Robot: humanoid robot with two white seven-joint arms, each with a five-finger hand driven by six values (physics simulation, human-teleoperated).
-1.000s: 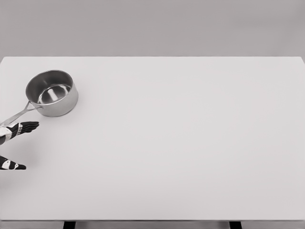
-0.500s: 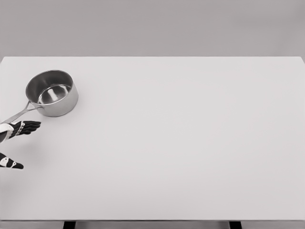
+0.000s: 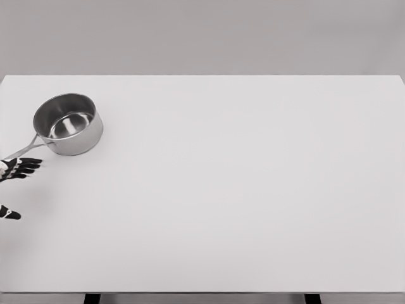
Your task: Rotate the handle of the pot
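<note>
A steel saucepan (image 3: 68,124) stands upright on the white table (image 3: 240,190) at the far left. Its long handle (image 3: 23,151) points down and to the left, toward the picture's edge. My left hand (image 3: 19,169) reaches in from the left edge just below the handle's end. The dark fingers (image 3: 28,164) are stretched out and the thumb (image 3: 10,214) is spread well apart from them. The hand holds nothing, and whether the fingers touch the handle I cannot tell. Most of the hand is cut off by the frame.
The table's far edge (image 3: 202,76) runs behind the pot, and its near edge (image 3: 202,292) lies along the bottom of the picture. A plain grey wall is behind.
My left hand has drawn back toward the left edge, so less of it shows. The pot has shifted a touch to the left.
</note>
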